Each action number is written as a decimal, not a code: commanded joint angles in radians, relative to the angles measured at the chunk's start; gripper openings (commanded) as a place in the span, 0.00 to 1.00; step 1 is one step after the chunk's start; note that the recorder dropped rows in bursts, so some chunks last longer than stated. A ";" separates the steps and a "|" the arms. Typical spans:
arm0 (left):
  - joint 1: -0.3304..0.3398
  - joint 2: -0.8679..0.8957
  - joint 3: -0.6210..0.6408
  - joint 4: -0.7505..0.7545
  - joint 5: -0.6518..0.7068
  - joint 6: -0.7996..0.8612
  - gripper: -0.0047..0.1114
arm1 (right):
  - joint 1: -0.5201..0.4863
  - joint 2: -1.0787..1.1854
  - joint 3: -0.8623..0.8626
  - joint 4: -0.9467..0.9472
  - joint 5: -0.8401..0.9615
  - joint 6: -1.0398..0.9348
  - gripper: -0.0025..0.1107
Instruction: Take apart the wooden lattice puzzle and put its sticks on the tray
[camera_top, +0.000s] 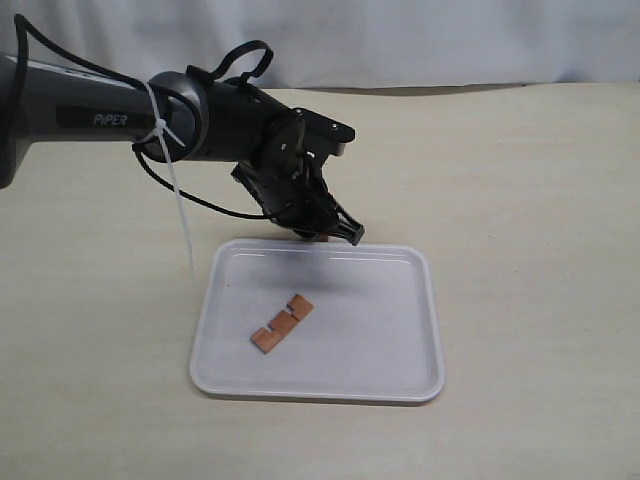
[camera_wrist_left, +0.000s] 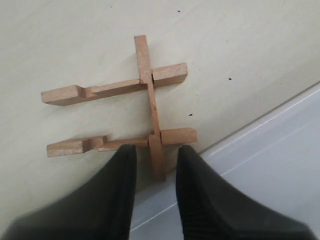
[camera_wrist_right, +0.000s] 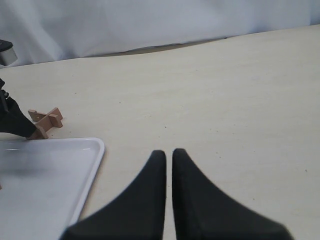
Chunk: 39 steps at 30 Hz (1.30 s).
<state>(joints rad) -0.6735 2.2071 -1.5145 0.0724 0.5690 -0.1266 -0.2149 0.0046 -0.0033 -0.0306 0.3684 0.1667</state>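
Left gripper (camera_wrist_left: 156, 150) fingers apart, straddling the free end of the cross stick (camera_wrist_left: 145, 60), not touching it. Lattice puzzle (camera_wrist_left: 151, 105), three sticks, sits on the table (camera_wrist_left: 75, 30) just beyond the tray (camera_top: 400, 330). Light, stiff, friction-fit wood: pinch that end's flat faces, though the rest may drag along. Exterior view hides the puzzle but shows one stick (camera_top: 281, 325) on the tray. Right gripper (camera_wrist_right: 169, 155) closed, empty.

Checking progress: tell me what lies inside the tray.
One notched stick lies flat in the tray; nothing else. Its floor is uncovered; the left gripper hangs beyond the far rim.
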 joint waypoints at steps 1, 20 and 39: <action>0.001 0.001 -0.004 -0.006 -0.006 -0.010 0.29 | -0.003 -0.005 0.003 0.000 -0.004 -0.007 0.06; 0.001 0.028 -0.004 0.047 -0.041 -0.031 0.17 | -0.003 -0.005 0.003 0.000 -0.004 -0.007 0.06; -0.001 -0.086 -0.006 0.047 -0.018 0.000 0.04 | -0.003 -0.005 0.003 0.000 -0.004 -0.007 0.06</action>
<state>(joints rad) -0.6735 2.1619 -1.5155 0.1175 0.5373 -0.1301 -0.2149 0.0046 -0.0033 -0.0306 0.3684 0.1667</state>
